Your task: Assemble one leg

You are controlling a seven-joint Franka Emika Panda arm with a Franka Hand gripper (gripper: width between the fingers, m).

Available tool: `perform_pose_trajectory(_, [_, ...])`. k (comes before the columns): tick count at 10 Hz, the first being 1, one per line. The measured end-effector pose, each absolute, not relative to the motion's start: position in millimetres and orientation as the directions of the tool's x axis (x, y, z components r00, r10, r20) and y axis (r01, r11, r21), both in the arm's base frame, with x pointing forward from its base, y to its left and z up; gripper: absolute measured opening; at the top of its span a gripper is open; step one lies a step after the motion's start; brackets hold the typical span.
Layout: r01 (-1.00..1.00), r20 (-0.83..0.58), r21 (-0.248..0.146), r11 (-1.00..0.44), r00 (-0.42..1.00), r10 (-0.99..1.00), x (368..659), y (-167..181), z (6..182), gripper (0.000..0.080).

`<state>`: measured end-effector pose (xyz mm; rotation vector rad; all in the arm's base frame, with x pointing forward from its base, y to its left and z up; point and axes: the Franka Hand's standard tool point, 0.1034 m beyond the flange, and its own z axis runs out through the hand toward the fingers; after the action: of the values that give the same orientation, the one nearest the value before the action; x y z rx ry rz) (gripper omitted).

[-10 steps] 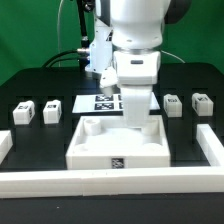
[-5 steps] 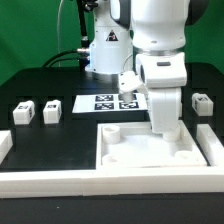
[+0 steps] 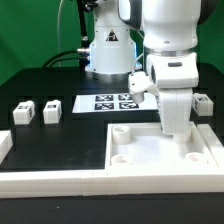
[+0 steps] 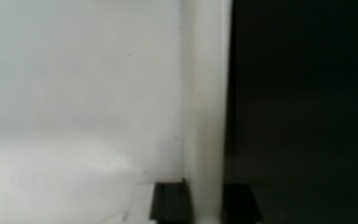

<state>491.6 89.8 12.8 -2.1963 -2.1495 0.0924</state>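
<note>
Gripper (image 3: pixel 176 130) is down on the right part of the panel (image 3: pixel 150 160). Its fingers are nearly closed, likely holding something. The panel sits in the near right corner of the rail (image 3: pixel 60 183), likely as a brace. No leg is fitted: outer left leg (image 3: pixel 22 113), inner left leg (image 3: pixel 52 112) and right leg (image 3: pixel 203 103) lie loose.

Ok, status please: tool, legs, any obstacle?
Tool down at the white panel, jaws nearly closed. Two legs at exterior view's left, one at right, all lying loose. Arm blocks view behind it.
</note>
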Motion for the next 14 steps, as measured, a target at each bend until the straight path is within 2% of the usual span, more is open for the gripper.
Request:
perform_pose_trajectory(2, [0.996, 0.004, -0.092, -0.021, 0.021, 1.0, 490.3, 89.9, 12.1, 0.007])
perform_pose_trajectory(4, [0.996, 0.004, -0.092, -0.021, 0.021, 1.0, 489.9, 89.9, 11.9, 0.0444])
perform_pose_trajectory(5, [0.996, 0.004, -0.092, -0.021, 0.021, 1.0, 489.8, 89.8, 12.1, 0.057])
perform_pose_trajectory(6, [0.996, 0.003, -0.09, -0.023, 0.024, 1.0, 489.9, 89.6, 13.5, 0.057])
perform_pose_trajectory(7, [0.996, 0.001, -0.087, -0.032, 0.032, 0.999, 489.1, 89.0, 16.8, 0.0635])
perform_pose_trajectory(8, [0.996, -0.001, -0.081, -0.047, 0.047, 0.999, 488.7, 88.3, 21.5, 0.0645])
perform_pose_trajectory(11, [0.995, -0.009, -0.063, -0.072, 0.071, 0.997, 484.1, 86.8, 37.8, 0.0648])
perform_pose_trajectory(14, [0.989, -0.013, -0.045, -0.142, 0.141, 0.99, 464.9, 74.9, 49.9, 0.0648])
